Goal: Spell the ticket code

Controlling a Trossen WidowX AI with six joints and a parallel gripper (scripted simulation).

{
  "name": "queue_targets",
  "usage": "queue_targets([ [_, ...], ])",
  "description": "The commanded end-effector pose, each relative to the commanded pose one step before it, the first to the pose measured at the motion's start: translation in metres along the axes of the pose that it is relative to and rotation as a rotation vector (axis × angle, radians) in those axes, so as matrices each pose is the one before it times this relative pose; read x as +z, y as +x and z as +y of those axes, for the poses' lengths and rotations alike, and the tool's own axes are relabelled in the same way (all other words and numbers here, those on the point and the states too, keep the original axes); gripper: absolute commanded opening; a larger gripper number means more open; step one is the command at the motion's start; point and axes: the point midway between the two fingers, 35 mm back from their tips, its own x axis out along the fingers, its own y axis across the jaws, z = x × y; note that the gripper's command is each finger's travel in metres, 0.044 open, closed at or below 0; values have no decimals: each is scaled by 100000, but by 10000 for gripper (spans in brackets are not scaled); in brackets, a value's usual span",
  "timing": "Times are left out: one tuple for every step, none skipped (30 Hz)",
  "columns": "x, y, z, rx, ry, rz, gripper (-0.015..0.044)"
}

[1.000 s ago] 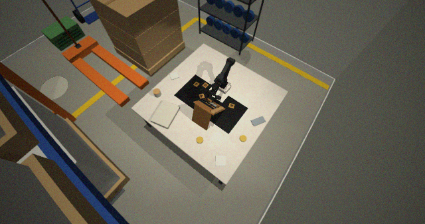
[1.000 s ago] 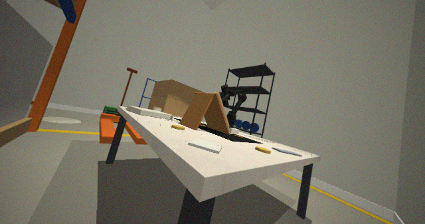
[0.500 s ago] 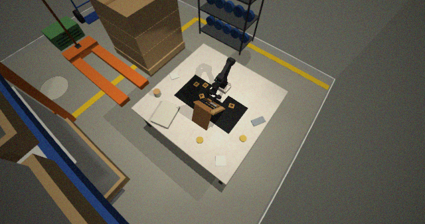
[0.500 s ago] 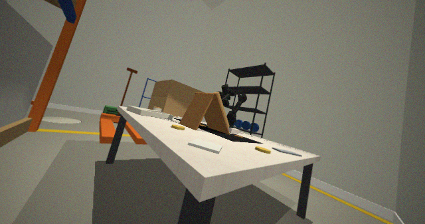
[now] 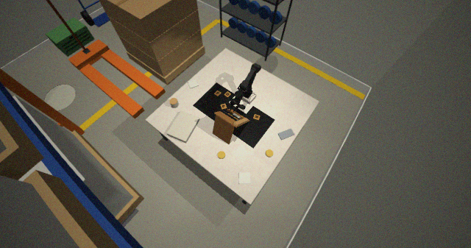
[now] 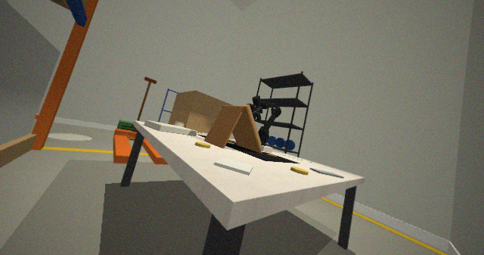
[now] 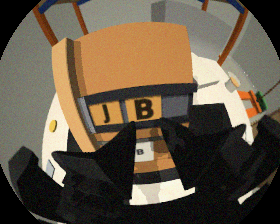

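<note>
Step in hand, I'd say: seating tiles in the letter rail [image 7: 172, 106] on the sloped board [image 7: 124, 56]. My tool [image 7: 149, 141] hangs just below the rail with its fingers drawn in narrow, and I see nothing between them. There are two tiles in the rail, J [image 7: 106, 113] and B [image 7: 144, 110], side by side.

Other counts:
- four loose tiles on the black mat [image 5: 206, 101], one of them at [image 5: 256, 117]
- two yellow discs, one at [image 5: 221, 154]
- one ticket [image 7: 144, 152], too small to read

Next move is probably to back off, reopen and fetch another tile. The table [image 5: 291, 93] has clutter near the edges, so I'd keep the swing low.
</note>
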Motion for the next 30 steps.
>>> queue_targets([
  [-27,30,8,22,-18,55,32],
  [0,0,0,0,0,0,6],
  [0,0,0,0,0,0,0],
  [0,0,0,0,0,0,0],
  [0,0,0,0,0,0,0],
  [0,0,0,0,0,0,0],
  [0,0,0,0,0,0,0],
  [0,0,0,0,0,0,0],
  [0,0,0,0,0,0,0],
  [0,0,0,0,0,0,0],
  [0,0,0,0,0,0,0],
  [0,0,0,0,0,0,0],
  [42,27,-30,-100,-82,709,0],
  [124,79,-91,-287,-236,2127,0],
  [201,125,-156,-438,-361,3549,0],
  [237,140,-197,-464,-385,4326,0],
  [227,127,-204,-386,-327,4331,0],
  [218,114,-210,-307,-271,4334,0],
  [207,101,-216,-227,-216,4334,0],
  [196,89,-221,-146,-162,4333,0],
  [185,77,-226,-64,-110,4331,0],
  [174,66,-230,20,-60,4326,0],
  [202,110,-285,149,1121,4300,0],
  [176,77,-266,179,670,4310,0],
  [150,49,-251,226,313,4307,0],
  [123,22,-235,281,-24,4294,0],
  [101,4,-228,356,-189,4282,0],
  [82,-10,-223,443,-265,4268,0],
  [51,-21,-179,428,-326,3520,0],
  [23,-17,-105,286,-233,2106,0],
])
